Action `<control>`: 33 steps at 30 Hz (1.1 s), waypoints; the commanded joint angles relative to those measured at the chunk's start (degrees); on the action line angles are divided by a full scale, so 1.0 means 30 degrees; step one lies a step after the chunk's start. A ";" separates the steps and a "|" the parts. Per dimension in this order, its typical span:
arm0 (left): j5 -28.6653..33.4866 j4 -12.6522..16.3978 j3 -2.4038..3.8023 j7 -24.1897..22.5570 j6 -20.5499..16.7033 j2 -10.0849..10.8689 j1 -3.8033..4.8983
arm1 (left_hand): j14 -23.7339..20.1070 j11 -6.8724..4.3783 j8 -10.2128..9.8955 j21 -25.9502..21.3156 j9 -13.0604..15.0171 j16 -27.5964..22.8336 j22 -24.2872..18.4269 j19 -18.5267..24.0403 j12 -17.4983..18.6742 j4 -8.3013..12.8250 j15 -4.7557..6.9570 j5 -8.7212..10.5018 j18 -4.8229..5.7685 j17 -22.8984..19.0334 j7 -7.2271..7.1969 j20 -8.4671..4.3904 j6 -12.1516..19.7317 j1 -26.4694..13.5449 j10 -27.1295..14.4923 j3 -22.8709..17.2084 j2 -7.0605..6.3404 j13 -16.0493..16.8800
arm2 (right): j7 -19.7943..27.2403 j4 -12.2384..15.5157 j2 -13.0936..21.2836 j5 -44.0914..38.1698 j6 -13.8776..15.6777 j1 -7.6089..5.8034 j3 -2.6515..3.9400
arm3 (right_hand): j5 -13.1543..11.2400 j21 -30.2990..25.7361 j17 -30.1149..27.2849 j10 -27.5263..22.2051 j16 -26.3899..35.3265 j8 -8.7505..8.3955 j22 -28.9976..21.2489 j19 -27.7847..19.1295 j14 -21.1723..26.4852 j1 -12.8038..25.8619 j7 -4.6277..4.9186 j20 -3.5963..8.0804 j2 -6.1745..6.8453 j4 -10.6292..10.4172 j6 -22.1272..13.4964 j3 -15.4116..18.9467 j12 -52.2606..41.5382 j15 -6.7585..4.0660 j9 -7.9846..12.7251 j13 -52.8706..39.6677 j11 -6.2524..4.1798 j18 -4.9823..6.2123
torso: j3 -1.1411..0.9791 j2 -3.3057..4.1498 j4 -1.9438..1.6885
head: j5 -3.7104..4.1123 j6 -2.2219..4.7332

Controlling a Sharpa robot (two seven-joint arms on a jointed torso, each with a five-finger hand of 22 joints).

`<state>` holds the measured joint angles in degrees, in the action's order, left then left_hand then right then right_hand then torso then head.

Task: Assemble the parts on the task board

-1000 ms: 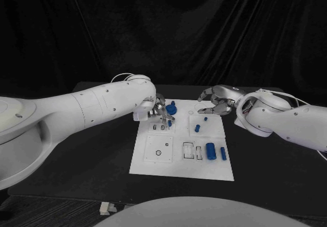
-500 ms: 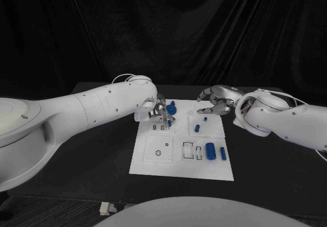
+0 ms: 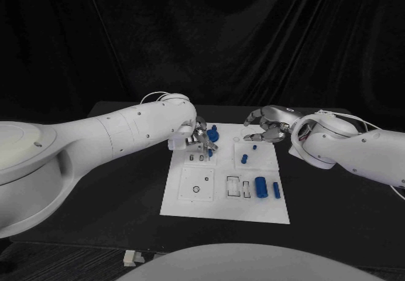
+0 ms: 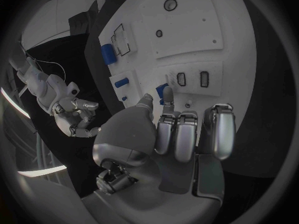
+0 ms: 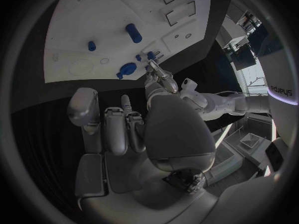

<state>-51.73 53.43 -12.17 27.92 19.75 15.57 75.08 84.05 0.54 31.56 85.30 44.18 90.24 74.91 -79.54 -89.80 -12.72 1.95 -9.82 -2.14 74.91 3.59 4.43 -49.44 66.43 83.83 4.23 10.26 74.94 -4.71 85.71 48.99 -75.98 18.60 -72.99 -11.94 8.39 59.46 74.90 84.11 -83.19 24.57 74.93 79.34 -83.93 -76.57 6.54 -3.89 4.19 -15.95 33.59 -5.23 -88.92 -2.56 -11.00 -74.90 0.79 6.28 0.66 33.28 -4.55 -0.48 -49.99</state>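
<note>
Black table [image 3: 126, 205] carries the white task board [image 3: 190, 205]. At its far edge, the left hand [image 3: 196, 139] pinches a small blue part [image 3: 210, 152] over the board. Just beside, the right hand [image 3: 268, 129] hovers empty, fingers curled.

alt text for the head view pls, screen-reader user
Two white robot arms reach over a white task board on a black table. The left robot hand works at a blue part near the board's far edge; the right robot hand hovers with fingers curled. More blue parts, including a blue cylinder, sit on the board's right side.
</note>
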 commanded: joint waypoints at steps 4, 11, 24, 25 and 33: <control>0.0025 -0.0140 0.0021 -0.0368 0.0414 -0.0134 -0.0093 | 0.1984 -0.0061 -0.0229 -0.0170 0.0089 -0.0079 0.2052 0.0262 -0.0066 0.0090 0.0011 -0.0152 -0.0261 0.5031 0.0032 0.0016 -0.0159 0.0116 0.2058 -0.0181 0.0082 0.5020 | -0.0326 -0.0008 -0.0027 0.0053 -0.0120 0.0046 0.0012 | 0.0079 -0.0101 0.2901 0.1244 0.0071 0.0132 0.2494 -0.0110 -0.1040 0.0024 0.0015 0.0007 -0.0153 0.0013 0.0062 0.0066 0.0091 0.0064 -0.0030 -0.4368 0.0145 -0.0173 | 0.0002 -0.0012 -0.0020 | 0.0042 -0.0004; 0.0025 -0.0396 0.0021 -0.0368 0.0606 -0.0252 -0.0197 | 0.1984 -0.0057 -0.0447 -0.0265 0.0191 -0.0079 0.1955 0.0402 -0.0066 0.0224 0.0006 -0.0201 -0.0294 0.5031 0.0037 0.0020 -0.0161 0.0182 0.2058 -0.0383 0.0104 0.5020 | -0.0315 -0.0037 -0.0109 0.0195 -0.0181 0.0049 0.0012 | 0.0074 -0.0132 0.2899 0.1236 0.0073 0.0159 0.2485 -0.0121 -0.1039 0.0046 0.0022 0.0004 -0.0167 0.0002 0.0080 0.0075 0.0096 0.0067 -0.0034 -0.4361 0.0151 -0.0168 | 0.0005 -0.0019 -0.0016 | 0.0057 -0.0004; 0.0025 -0.0533 0.0021 -0.0533 0.0801 -0.0337 -0.0286 | 0.1984 -0.0071 -0.0986 -0.0414 0.0564 -0.0079 0.1885 0.0547 -0.0066 0.0818 0.0004 -0.0508 -0.0328 0.5031 0.0007 0.0020 -0.0265 0.0489 0.2058 -0.1112 0.0051 0.5020 | -0.0328 -0.0091 -0.0166 0.0255 -0.0242 0.0061 0.0012 | 0.0071 -0.0135 0.2904 0.1266 0.0068 0.0199 0.2484 -0.0121 -0.1041 0.0064 0.0032 0.0001 -0.0184 -0.0003 0.0114 0.0083 0.0077 0.0072 -0.0041 -0.4389 0.0156 -0.0167 | -0.0004 -0.0036 0.0012 | 0.0058 -0.0004; 0.0025 -0.0535 0.0021 -0.0555 0.0806 -0.0341 -0.0289 | 0.1984 -0.0073 -0.1050 -0.0433 0.0606 -0.0079 0.1873 0.0568 -0.0066 0.0888 0.0009 -0.0611 -0.0333 0.5031 0.0005 0.0020 -0.0269 0.0519 0.2058 -0.1211 0.0043 0.5020 | -0.0329 -0.0095 -0.0171 0.0256 -0.0246 0.0062 0.0012 | 0.0071 -0.0135 0.2904 0.1266 0.0068 0.0199 0.2484 -0.0121 -0.1041 0.0064 0.0032 0.0001 -0.0184 -0.0003 0.0114 0.0083 0.0077 0.0072 -0.0041 -0.4389 0.0156 -0.0167 | -0.0002 -0.0036 0.0015 | 0.0052 -0.0004; 0.0025 -0.0550 0.0021 -0.0759 0.0837 -0.0351 -0.0306 | 0.1984 -0.0101 -0.1730 -0.0545 0.1123 -0.0079 0.1896 0.0613 -0.0066 0.1684 0.0029 -0.1514 -0.0349 0.5031 -0.0024 -0.0001 -0.0387 0.0655 0.2058 -0.2525 -0.0254 0.5020 | -0.0390 -0.0123 -0.0195 0.0307 -0.0330 0.0075 0.0012 | 0.0075 -0.0149 0.2889 0.1266 0.0085 0.0254 0.2480 -0.0125 -0.1036 0.0065 0.0044 -0.0003 -0.0210 0.0005 0.0163 0.0085 0.0078 0.0077 -0.0051 -0.4388 0.0165 -0.0165 | 0.0009 -0.0044 0.0008 | 0.0068 -0.0004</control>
<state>-51.75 51.80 -12.17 27.10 21.47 14.68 74.31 84.05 0.54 26.72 83.99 47.37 90.24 74.95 -78.21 -89.81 -7.86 1.94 -14.06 -2.14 74.95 3.59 4.52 -50.28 68.08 83.82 -2.72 9.90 74.96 -4.82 85.38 48.43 -75.23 18.09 -72.91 -11.94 8.39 59.22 74.90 83.99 -83.19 25.06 74.91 79.34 -83.93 -76.36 6.68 -3.89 3.98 -15.95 33.73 -5.23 -88.92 -2.56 -11.08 -74.90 0.91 6.27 0.65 33.16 -4.51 -0.27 -49.99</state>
